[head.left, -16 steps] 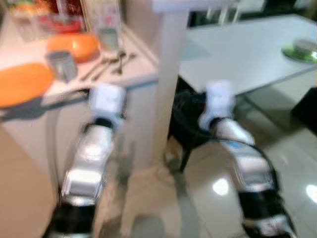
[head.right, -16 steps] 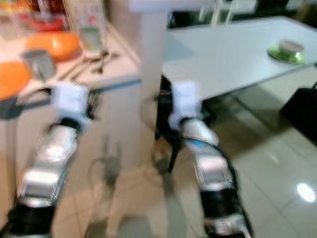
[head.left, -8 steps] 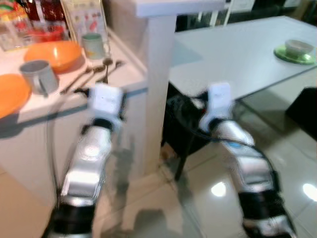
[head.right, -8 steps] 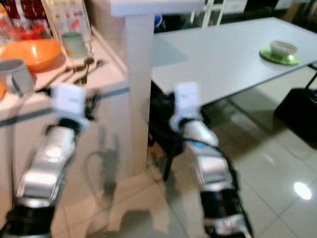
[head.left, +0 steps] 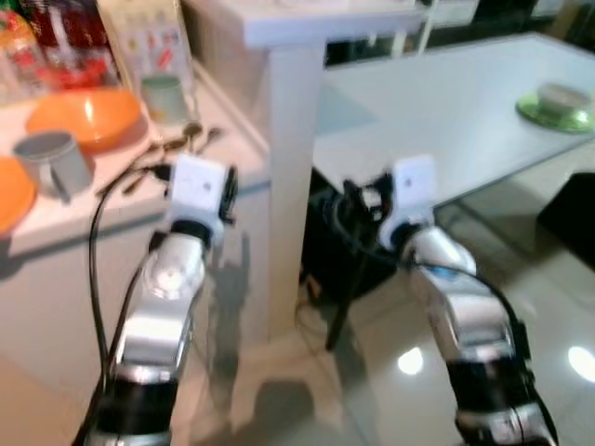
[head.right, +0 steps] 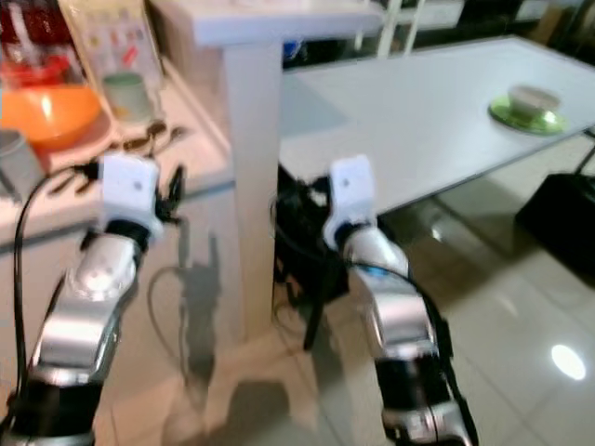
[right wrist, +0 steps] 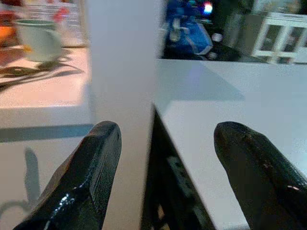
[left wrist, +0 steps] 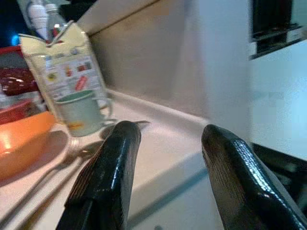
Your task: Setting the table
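The robot stands facing a white counter (head.left: 56, 218) on its left and a white dining table (head.left: 446, 102) on its right, with a white pillar (head.left: 293, 186) between them. Both silver arms are raised in front of it.

The left gripper (left wrist: 168, 158) is held just in front of the counter's edge, its 2 black fingers (left wrist: 108, 177) spread apart with nothing between them. The right gripper (right wrist: 165, 167) is held near the pillar and the near edge of the table, its 2 fingers (right wrist: 84, 177) also spread wide and holding nothing.

On the counter lie the things for the table: an orange bowl (head.left: 85, 116), the edge of an orange plate (head.left: 7, 193), a grey mug (head.left: 51, 163) between them, a pale green mug (left wrist: 79, 112) standing in front of a printed carton (left wrist: 64, 76), and several spoons and forks (head.left: 172, 149) lying loose beside the bowl. Red bottles (head.left: 60, 46) stand at the back.

On the far right of the table sits a small bowl on a green plate (head.left: 556, 104), well apart from both grippers. A dark chair (head.left: 349, 251) stands under the table's near edge, behind the right arm.
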You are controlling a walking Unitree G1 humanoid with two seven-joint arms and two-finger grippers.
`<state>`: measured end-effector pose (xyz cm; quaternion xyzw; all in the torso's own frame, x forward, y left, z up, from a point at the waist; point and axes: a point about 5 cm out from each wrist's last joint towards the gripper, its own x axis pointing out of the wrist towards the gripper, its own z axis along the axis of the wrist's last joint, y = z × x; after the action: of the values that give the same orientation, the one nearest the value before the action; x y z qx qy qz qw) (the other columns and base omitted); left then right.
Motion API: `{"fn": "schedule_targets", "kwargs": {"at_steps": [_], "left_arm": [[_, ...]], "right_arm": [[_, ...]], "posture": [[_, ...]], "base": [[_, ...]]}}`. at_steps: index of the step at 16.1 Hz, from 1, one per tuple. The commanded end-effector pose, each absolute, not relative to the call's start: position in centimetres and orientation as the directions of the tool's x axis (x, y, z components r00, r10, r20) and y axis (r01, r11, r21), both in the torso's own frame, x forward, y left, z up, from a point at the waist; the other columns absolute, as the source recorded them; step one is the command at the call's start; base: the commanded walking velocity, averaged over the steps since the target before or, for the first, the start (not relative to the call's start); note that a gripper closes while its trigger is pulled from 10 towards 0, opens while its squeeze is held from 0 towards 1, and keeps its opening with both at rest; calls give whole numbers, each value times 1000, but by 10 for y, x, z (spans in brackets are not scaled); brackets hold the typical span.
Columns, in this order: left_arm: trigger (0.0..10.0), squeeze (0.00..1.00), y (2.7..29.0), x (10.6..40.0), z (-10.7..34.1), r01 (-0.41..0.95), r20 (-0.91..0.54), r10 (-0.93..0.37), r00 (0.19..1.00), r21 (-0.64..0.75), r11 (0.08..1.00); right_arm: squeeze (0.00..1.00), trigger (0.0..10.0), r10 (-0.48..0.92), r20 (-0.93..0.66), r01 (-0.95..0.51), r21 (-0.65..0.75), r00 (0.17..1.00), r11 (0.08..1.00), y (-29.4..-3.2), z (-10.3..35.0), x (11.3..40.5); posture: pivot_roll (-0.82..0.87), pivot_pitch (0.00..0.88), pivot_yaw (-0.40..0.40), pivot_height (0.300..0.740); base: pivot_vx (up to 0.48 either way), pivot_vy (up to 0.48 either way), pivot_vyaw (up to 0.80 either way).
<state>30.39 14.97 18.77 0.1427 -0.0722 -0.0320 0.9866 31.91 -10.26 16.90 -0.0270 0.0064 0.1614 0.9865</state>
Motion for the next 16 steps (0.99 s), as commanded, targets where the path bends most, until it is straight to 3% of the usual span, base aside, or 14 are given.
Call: {"fn": "schedule_targets", "kwargs": {"at_steps": [1,6,8,16], "left_arm": [[10000,0,158,306,190,15,134,-57,989,293,956],[10000,0,161,305,190,6,134,-48,990,296,955],[10000,0,162,305,190,7,132,-48,990,298,954],[10000,0,166,304,187,45,108,-80,991,295,954]], "right_arm": [[0,10000,383,7,-381,-89,924,920,-88,177,316],[0,10000,415,0,-413,-83,910,907,-86,175,313],[0,10000,397,14,-397,-12,918,918,-89,174,311],[0,10000,486,-17,-486,-52,874,872,-92,170,290]], "posture": [[52,0,-54,740],[54,0,-57,740],[53,0,-56,740],[39,0,-49,740]], "base": [[356,0,0],[360,0,800],[360,0,0],[360,0,0]]}}
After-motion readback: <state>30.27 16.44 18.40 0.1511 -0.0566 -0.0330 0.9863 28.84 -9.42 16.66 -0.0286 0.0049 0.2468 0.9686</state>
